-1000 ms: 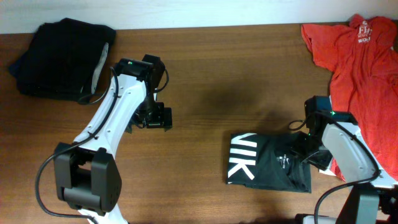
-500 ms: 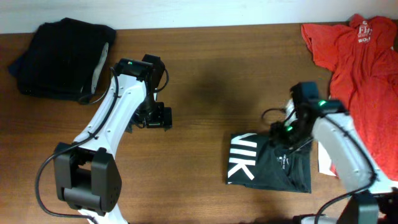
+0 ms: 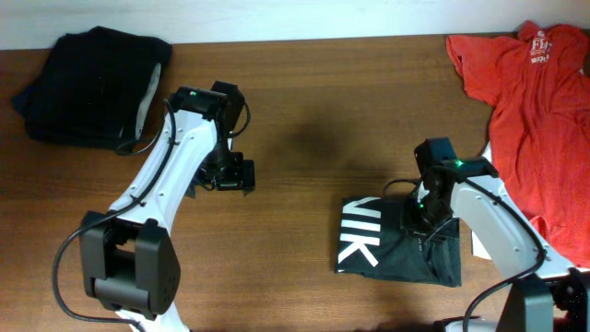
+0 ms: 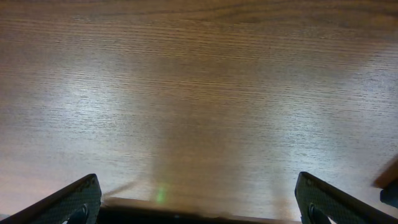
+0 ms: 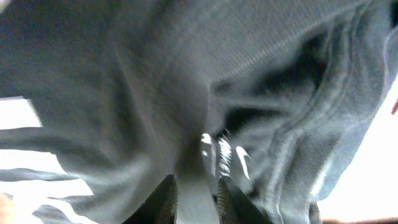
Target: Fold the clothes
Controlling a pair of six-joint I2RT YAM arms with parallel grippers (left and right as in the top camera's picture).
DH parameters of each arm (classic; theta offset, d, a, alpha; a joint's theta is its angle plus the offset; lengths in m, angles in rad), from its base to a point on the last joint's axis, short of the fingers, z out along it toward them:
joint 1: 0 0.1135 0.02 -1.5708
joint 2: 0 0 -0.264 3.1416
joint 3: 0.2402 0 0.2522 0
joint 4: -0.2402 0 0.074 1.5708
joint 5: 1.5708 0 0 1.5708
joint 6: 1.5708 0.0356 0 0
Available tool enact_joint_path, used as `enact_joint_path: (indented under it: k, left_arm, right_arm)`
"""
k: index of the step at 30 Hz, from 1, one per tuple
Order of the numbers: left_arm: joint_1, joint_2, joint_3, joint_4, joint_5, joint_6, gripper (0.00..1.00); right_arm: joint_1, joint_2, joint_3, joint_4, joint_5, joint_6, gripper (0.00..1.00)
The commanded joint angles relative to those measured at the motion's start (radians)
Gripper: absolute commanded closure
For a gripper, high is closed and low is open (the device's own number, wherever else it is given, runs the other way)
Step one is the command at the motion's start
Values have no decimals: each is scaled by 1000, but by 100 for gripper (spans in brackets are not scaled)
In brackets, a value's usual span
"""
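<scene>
The clothes in play are a folded black-green garment (image 3: 383,247) with white block letters, lying at the front right of the table. My right gripper (image 3: 422,219) is moving above its upper right part. In the right wrist view the garment (image 5: 124,74) fills the frame, and the right gripper (image 5: 198,194) has its jaws slightly open above the fabric. My left gripper (image 3: 221,175) hovers over bare wood at centre left. In the left wrist view it (image 4: 199,202) stands wide open with nothing between its fingers.
A pile of black clothes (image 3: 92,88) lies at the back left corner. A red T-shirt (image 3: 539,111) is spread along the right edge. A small white piece (image 3: 477,243) shows beside the right arm. Bare wood lies between the arms.
My right gripper has moved left from the garment's right edge onto the garment, and its jaws have narrowed. The left arm has stayed still.
</scene>
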Motion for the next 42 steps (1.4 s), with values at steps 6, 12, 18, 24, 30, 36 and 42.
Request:
enact_joint_path:
  k: [6, 12, 18, 24, 30, 36, 42]
  left_arm:
    - [-4, -5, -22, 56, 219, 112, 1]
    - [-201, -5, -380, 541, 858, 372, 1]
    - [-375, 9, -467, 909, 845, 167, 1]
    - [-448, 162, -470, 1063, 831, 55, 1]
    - [-423, 164, -469, 1061, 733, -31, 21]
    - [-319, 129, -466, 982, 733, -12, 13]
    - [-488, 132, -466, 1108, 680, -106, 18]
  right_arm:
    - [-3, -8, 198, -192, 109, 139, 1]
    - [-250, -8, 443, -213, -47, 59, 1]
    - [-444, -8, 443, -281, -53, 60, 1]
    - [-447, -8, 443, -279, -53, 63, 1]
    - [-447, -8, 443, -279, -53, 63, 1]
    - [-447, -8, 443, -279, -53, 63, 1]
    - [-447, -8, 443, -279, -53, 63, 1]
